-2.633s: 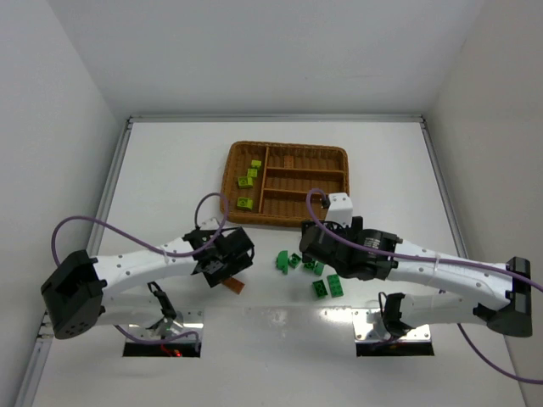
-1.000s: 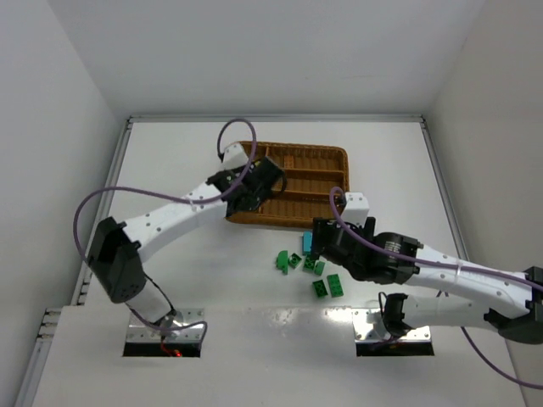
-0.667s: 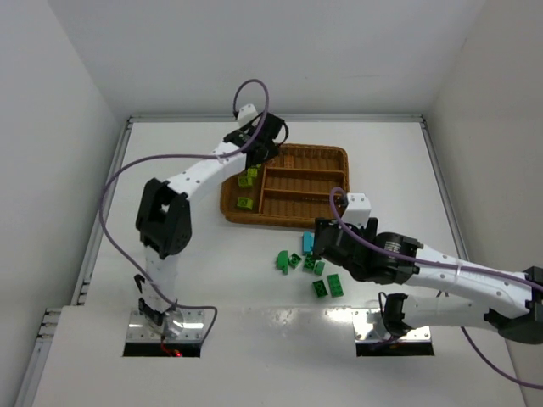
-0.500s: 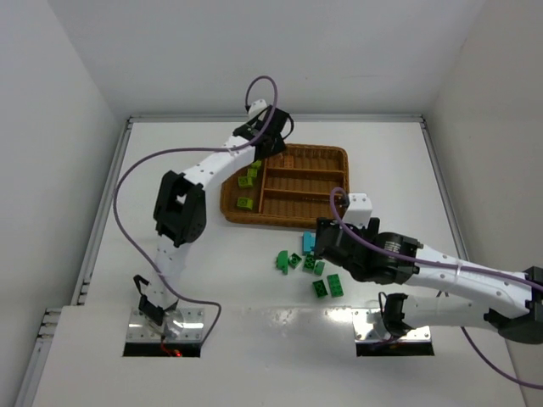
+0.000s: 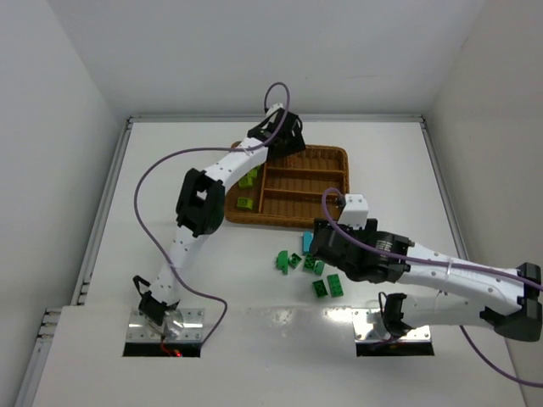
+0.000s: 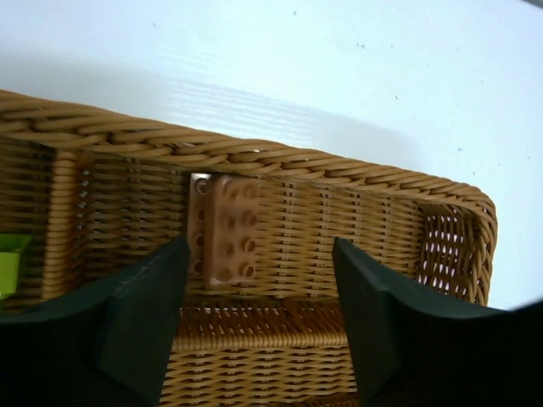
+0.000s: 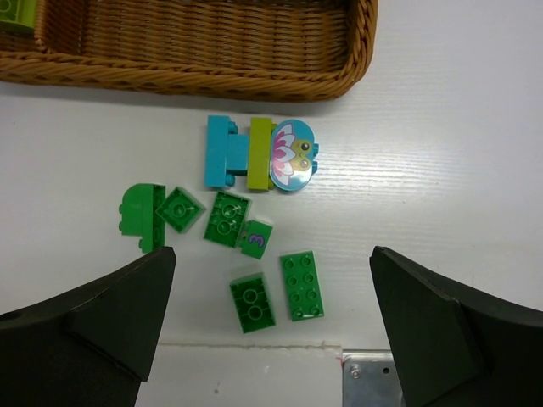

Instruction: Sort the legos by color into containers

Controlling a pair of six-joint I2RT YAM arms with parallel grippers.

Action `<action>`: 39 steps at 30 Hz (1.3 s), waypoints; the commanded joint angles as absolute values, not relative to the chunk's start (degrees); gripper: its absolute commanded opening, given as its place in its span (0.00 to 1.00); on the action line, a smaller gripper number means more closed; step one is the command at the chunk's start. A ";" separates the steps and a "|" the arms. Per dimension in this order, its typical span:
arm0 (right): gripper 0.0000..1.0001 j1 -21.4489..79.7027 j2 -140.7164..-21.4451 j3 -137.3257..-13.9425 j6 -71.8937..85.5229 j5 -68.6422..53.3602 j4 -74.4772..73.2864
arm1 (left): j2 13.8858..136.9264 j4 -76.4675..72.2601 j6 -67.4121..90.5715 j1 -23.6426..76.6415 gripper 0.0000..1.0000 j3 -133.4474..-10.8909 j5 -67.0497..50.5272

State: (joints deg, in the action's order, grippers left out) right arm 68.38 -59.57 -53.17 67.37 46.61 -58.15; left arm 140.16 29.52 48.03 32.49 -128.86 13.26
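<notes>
We see the left gripper (image 6: 259, 252) reaching far out to the top edge of the wicker tray (image 6: 271, 159). Its two fingers are spread apart and pinch nothing. Between them, an orange-brown brick (image 6: 227, 242) lies flat in the narrow compartment along the tray's far wall. One finger is just beside the brick and the other is well apart from it, so we think the brick is free, not held. This slot looks like the home for orange-brown ones. The lime-yellow bricks (image 5: 246, 181) sit in the wide compartment at the left of the tray in the top view.

The right gripper (image 7: 271, 254) hangs over the white table (image 7: 441, 127) just below the tray. Its fingers are spread very wide, with nothing in them. Under it lie the dark green bricks (image 7: 224, 219), close together near the middle of the wrist view. Just above them is a cyan-blue brick (image 7: 222, 151) joined to a round flower tile (image 7: 291, 158). We think the wide spread lets it drop down around one brick. Some green ones touch, so picking one could push the others. No green or blue brick is in the tray yet, so much sorting is left.
</notes>
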 commanded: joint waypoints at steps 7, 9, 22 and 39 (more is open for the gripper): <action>1.00 68.03 -59.68 -55.63 69.26 48.69 -59.59 | 134.41 27.42 45.97 31.82 0.77 -129.39 8.53; 1.00 68.03 -60.20 -55.63 69.26 48.69 -59.59 | 130.98 27.42 45.26 31.82 0.77 -127.28 8.53; 1.00 69.87 -73.46 -53.78 55.63 27.60 -39.64 | 93.89 31.82 44.99 27.08 0.77 -89.24 13.97; 0.96 68.55 -66.90 -41.40 63.46 24.35 -42.27 | 71.28 35.86 45.00 26.28 0.77 -62.93 14.85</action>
